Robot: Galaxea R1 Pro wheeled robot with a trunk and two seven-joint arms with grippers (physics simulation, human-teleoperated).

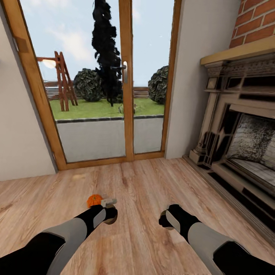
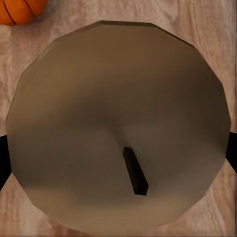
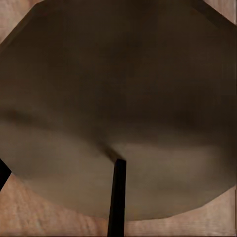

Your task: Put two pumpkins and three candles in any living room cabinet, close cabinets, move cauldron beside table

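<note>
An orange pumpkin (image 1: 94,200) sits on the wood floor just beyond my left gripper (image 1: 109,217); its edge also shows in the left wrist view as the pumpkin (image 2: 19,10). An olive-grey candle (image 2: 118,123) with a black wick stands upright between the left fingers (image 2: 3,163), which press on both of its sides. A second candle (image 3: 118,98) sits very close under my right gripper (image 1: 167,220), with one dark finger (image 3: 3,174) against its side. Both arms hang low over the floor.
A wood-framed glass patio door (image 1: 126,76) stands straight ahead, with white wall on either side. A brick fireplace (image 1: 244,133) with a raised hearth runs along the right. Light plank floor (image 1: 137,183) lies between me and the door.
</note>
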